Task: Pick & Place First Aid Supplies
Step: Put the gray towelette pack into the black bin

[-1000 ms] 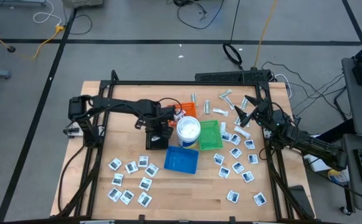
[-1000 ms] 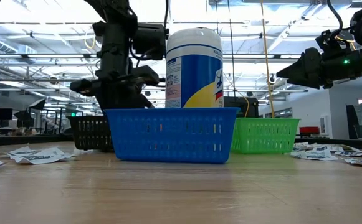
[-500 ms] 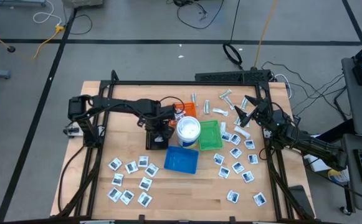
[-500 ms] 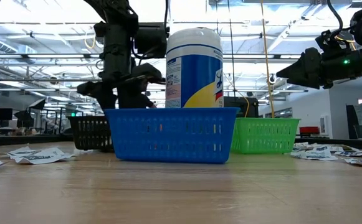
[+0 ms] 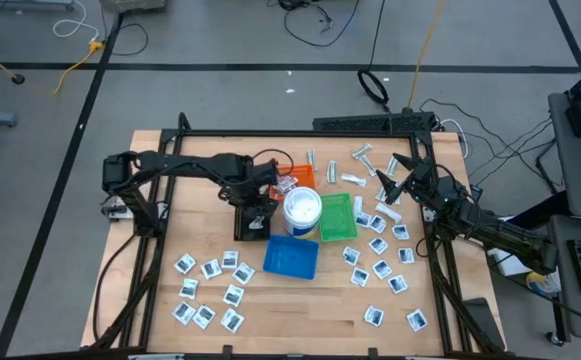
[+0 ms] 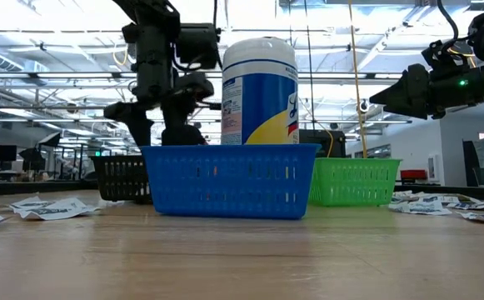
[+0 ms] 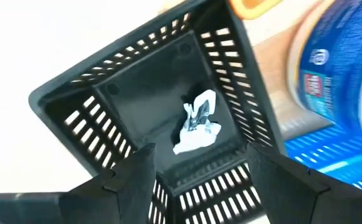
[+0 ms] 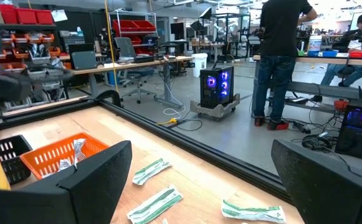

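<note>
My left tool [image 7: 196, 180] hangs directly above the black tray [image 7: 137, 93] with its fingers spread, and one crumpled white packet [image 7: 196, 121] lies loose on the tray floor just below them, so I judge that drop done. My right tool [image 5: 398, 180] waits spread and empty, with wrapped strips [image 8: 151, 169] on the worktop [image 5: 300, 305] just ahead of it. About twenty square packets [image 5: 210, 268] lie scattered across the worktop, so most of the sorting remains.

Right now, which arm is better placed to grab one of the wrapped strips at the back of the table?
Probably the right. The open right gripper hovers beside the wrapped strips, while the open left gripper is over the black tray, with one packet inside.
</note>
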Tool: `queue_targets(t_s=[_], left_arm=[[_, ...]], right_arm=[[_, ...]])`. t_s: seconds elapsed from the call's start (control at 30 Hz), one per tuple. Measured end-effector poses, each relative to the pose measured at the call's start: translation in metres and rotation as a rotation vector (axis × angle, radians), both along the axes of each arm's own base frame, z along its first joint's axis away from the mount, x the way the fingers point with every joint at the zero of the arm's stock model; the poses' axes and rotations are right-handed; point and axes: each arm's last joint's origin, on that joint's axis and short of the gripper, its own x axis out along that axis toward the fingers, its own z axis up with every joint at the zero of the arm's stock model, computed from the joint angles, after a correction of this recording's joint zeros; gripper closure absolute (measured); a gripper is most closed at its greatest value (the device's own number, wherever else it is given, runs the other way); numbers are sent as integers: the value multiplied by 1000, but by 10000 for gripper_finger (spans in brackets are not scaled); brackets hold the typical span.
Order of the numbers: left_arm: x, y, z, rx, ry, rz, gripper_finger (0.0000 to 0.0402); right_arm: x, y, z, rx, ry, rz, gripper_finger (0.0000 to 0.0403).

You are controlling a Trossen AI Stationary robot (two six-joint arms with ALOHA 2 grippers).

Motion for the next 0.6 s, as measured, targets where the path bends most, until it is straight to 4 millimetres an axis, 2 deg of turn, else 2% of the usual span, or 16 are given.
queue_targets(t_s=[0.37, 0.6], left_arm=[[-21, -7, 38, 46, -103, -123, 160], [-33, -30, 55, 79, -134, -340, 160]], right_arm=[[0, 0, 0, 0, 0, 0, 23], [0, 0, 0, 0, 0, 0, 23]])
